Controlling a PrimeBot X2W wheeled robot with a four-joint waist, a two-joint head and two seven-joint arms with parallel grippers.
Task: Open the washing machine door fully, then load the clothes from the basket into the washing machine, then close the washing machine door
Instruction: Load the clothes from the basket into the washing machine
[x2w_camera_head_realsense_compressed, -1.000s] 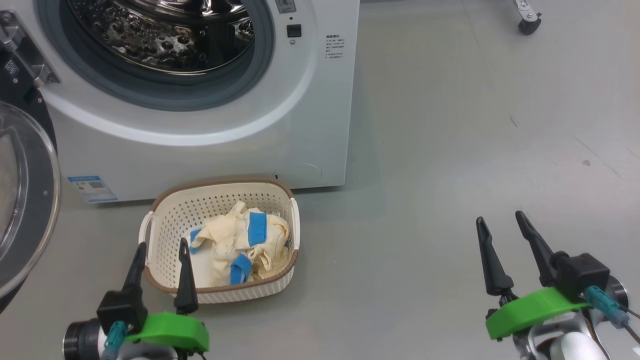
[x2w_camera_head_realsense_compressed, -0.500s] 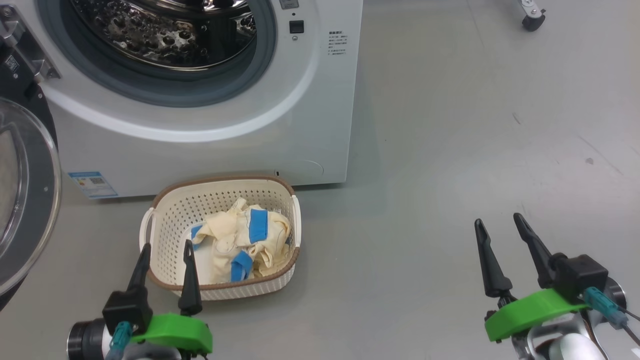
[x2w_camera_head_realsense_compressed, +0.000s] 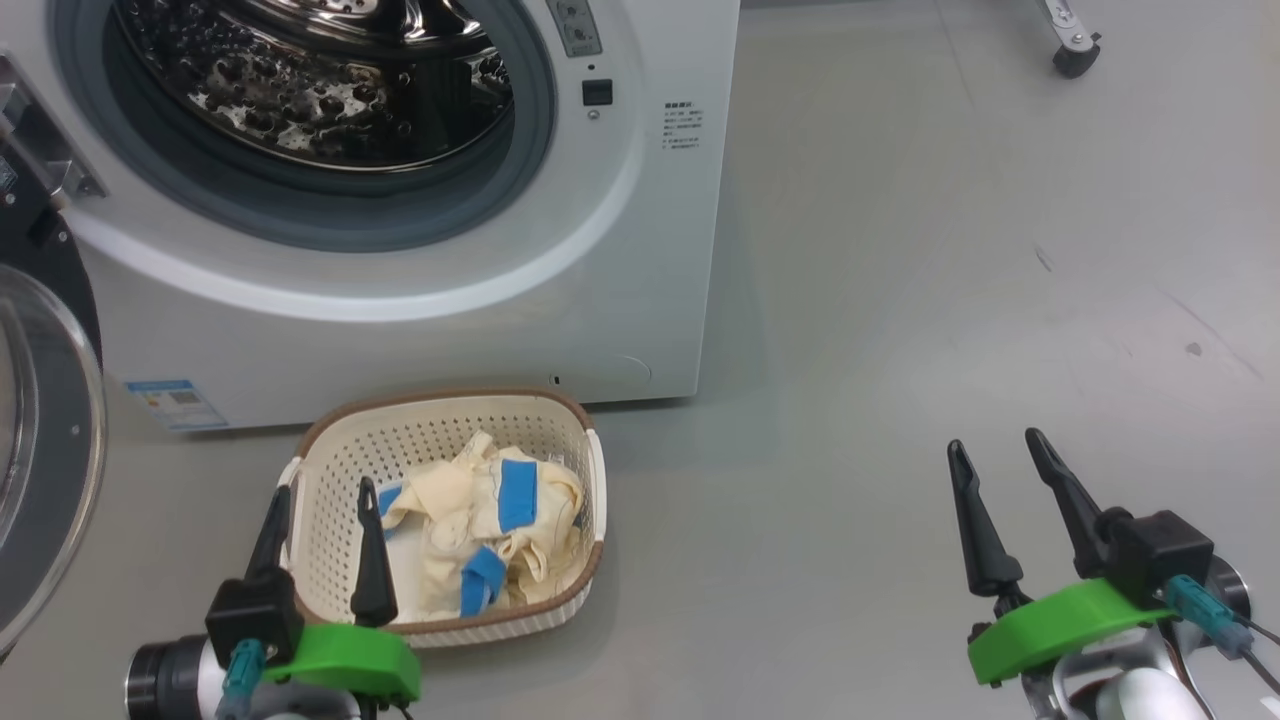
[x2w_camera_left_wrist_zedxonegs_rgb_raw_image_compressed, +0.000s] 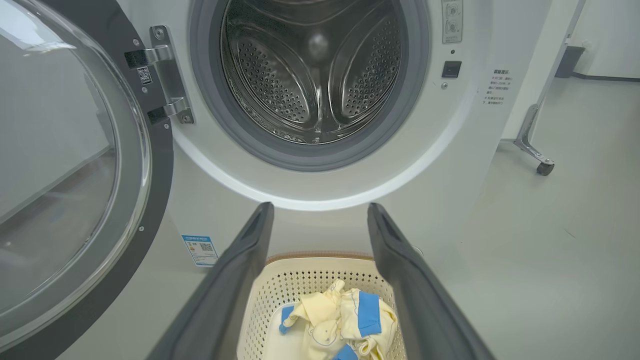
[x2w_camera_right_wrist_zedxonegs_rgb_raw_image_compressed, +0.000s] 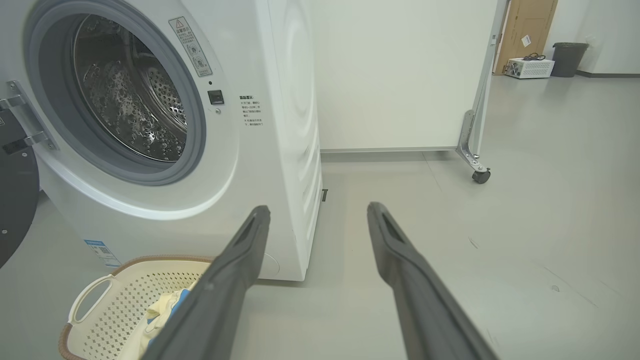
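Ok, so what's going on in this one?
A two-armed robot faces the washing machine, its door swung open to the left. The clothes lie in the basket on the floor in front. The left gripper hovers at the basket's near rim, fingers open, holding nothing. The right gripper hangs open over the floor, off to the right.

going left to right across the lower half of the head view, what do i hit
washing machine door → basket with the clothes in it → right gripper; the left gripper overlaps the basket, so it's left out
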